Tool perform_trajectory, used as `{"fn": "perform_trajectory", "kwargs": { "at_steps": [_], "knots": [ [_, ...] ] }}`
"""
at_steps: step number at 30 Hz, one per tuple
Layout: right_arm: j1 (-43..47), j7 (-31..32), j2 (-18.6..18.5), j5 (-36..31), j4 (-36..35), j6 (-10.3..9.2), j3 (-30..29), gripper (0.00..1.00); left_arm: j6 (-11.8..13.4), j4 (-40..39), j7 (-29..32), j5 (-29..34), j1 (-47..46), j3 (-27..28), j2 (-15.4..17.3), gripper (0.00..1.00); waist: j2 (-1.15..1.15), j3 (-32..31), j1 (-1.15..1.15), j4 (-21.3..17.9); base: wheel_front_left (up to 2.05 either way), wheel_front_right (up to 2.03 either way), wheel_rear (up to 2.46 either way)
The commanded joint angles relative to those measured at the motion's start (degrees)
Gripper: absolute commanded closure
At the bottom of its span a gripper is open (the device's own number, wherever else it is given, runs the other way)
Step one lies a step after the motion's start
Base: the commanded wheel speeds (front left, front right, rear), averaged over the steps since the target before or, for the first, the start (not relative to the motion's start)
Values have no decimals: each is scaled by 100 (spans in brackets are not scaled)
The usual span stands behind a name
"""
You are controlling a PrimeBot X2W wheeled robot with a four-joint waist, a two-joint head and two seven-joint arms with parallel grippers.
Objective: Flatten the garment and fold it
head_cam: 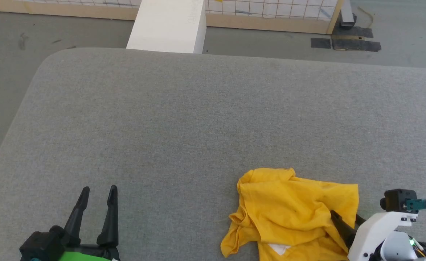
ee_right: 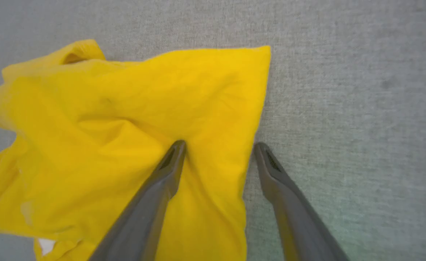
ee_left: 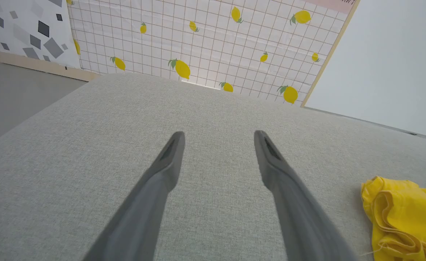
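A crumpled yellow garment (head_cam: 293, 212) is seen lying in a loose heap on the grey fabric-covered table (head_cam: 198, 119), near its front edge and toward the robot's right. The right gripper (head_cam: 345, 217) is held spread across the garment's right-hand edge. In the right wrist view, one dark finger (ee_right: 160, 181) is set on the yellow cloth, where creases gather at its tip, while the other is placed on bare table just beside the edge; nothing is gripped between them. A small white patch (ee_right: 46, 246) is glimpsed among the lower folds. The left gripper (head_cam: 98, 188) is held well apart from the garment at the table's front left, its fingers parted and empty over bare fabric. A lemon-printed grid panel (ee_left: 213, 47) is visible beyond the far edge, and a white block (head_cam: 169, 25) is seen standing behind the table.
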Motion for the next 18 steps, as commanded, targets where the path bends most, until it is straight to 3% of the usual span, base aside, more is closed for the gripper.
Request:
{"fn": "perform_trajectory", "kwargs": {
  "at_steps": [1, 2, 18],
  "knots": [
    [-63, 69, 16, 31, 186, -9, 79, 69, -40, 18, -21, -39, -128, -2, 57, 0, 0, 15, 0, 32, 0, 0, 0],
    [-77, 91, 16, 62, 224, -9, 98, 100, -40, 21, -21, -43, -134, -7, 61, 0, 0, 19, 0, 40, 0, 0, 0],
    [-109, 0, 16, -199, -211, -9, 131, 100, -40, -20, -21, -24, -164, 8, 63, 0, 0, 62, 0, -185, 0, 0, 0]
  ]
}}
